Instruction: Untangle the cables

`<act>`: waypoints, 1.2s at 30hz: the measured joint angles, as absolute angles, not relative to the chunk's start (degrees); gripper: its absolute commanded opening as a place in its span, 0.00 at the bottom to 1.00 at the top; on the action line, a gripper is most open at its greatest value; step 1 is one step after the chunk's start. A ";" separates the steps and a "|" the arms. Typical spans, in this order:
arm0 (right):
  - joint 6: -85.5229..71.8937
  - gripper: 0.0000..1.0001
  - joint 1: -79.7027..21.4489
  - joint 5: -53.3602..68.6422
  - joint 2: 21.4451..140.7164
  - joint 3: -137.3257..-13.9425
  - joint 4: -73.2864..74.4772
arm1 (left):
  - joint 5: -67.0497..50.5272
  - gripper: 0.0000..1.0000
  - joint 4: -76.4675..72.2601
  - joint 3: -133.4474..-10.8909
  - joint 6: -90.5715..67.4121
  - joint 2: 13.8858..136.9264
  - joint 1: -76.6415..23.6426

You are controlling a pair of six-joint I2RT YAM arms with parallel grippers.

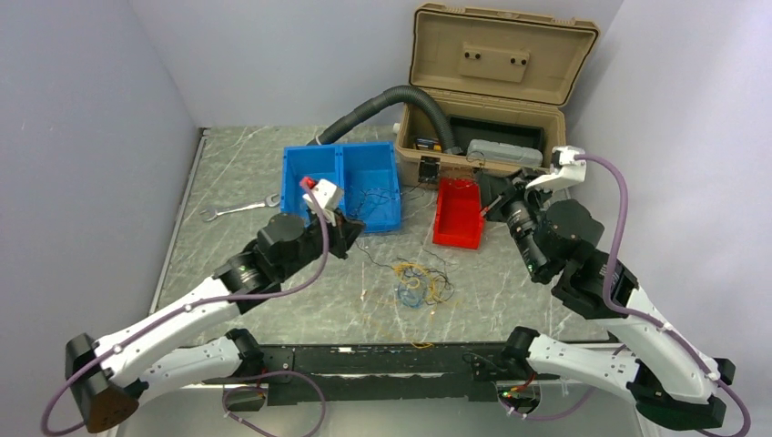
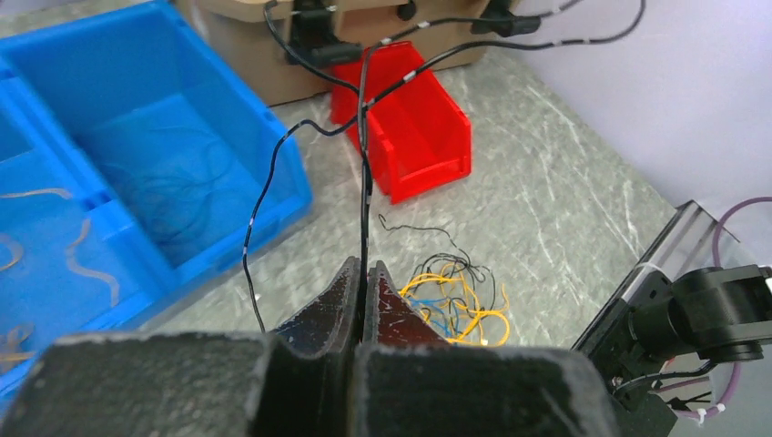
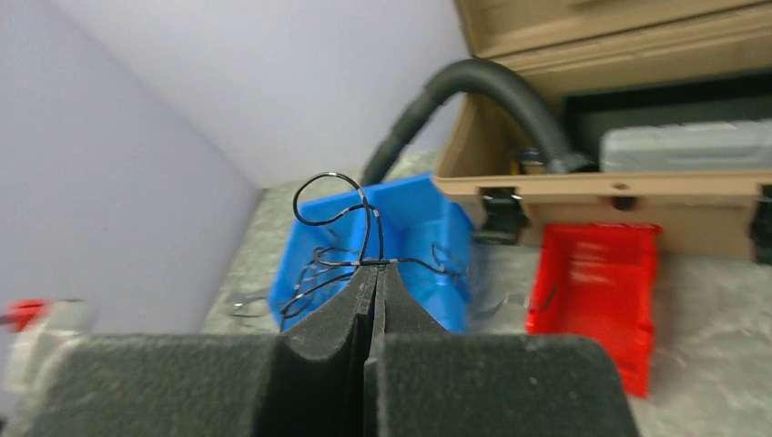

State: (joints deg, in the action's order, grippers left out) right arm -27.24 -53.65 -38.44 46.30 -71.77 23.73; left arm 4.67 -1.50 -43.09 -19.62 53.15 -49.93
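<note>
A loose tangle of yellow, blue and black cables [image 1: 417,282] lies on the table between the two arms; it also shows in the left wrist view [image 2: 455,300]. One thin black cable [image 2: 364,155] rises out of my left gripper [image 2: 365,266], which is shut on it just in front of the blue bin [image 1: 373,182]. In the overhead view the left gripper [image 1: 355,229] sits at that bin's near edge. My right gripper [image 3: 376,267], shut on a looping black cable [image 3: 330,196], hovers beside the red bin [image 1: 458,214]; from above the right gripper [image 1: 496,208] shows there.
An open tan toolbox [image 1: 492,91] stands at the back with a thick grey hose [image 1: 382,105] curving out of it. More thin wires lie inside the blue bin [image 2: 137,155]. A wrench [image 1: 238,208] rests on the table at the left.
</note>
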 measured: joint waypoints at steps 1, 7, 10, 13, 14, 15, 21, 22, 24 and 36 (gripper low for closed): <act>-27.31 0.00 -53.65 -40.21 45.71 -70.89 24.67 | 5.61 0.00 1.52 -44.56 -19.20 51.94 -49.80; -28.40 0.00 -53.28 -47.11 46.30 -68.42 30.59 | 9.87 0.00 18.35 -53.30 -18.22 47.07 -47.90; -28.82 0.00 -53.01 -48.01 47.42 -67.85 32.49 | 10.15 0.00 23.24 -56.42 -18.09 46.37 -47.42; -28.62 0.00 -53.01 -47.33 48.34 -67.18 32.99 | 10.00 0.00 27.14 -59.11 -18.15 46.41 -47.42; -28.47 0.00 -53.01 -46.76 48.38 -66.87 32.95 | 10.11 0.00 28.18 -59.61 -18.20 46.57 -47.42; -28.27 0.00 -53.01 -46.17 48.31 -66.74 32.95 | 10.28 0.00 28.99 -59.86 -18.26 46.76 -47.42; -29.78 0.00 -52.53 -48.82 49.10 -67.96 36.71 | 14.33 0.00 33.65 -56.53 -22.37 48.14 -45.93; -30.92 0.00 -51.90 -50.52 49.67 -68.73 38.72 | 14.79 0.00 34.37 -55.09 -23.55 47.97 -44.56; -33.10 0.00 -49.76 -53.25 50.28 -69.56 42.00 | 14.04 0.00 34.87 -51.09 -25.54 46.85 -39.92; -26.85 0.13 -43.07 -42.17 40.56 -60.58 36.38 | -9.93 0.00 27.38 -42.13 -25.54 42.57 -27.68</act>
State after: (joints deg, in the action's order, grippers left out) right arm -26.85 -43.07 -42.17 40.56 -60.58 36.38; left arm -9.93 27.38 -42.13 -25.54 42.57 -27.68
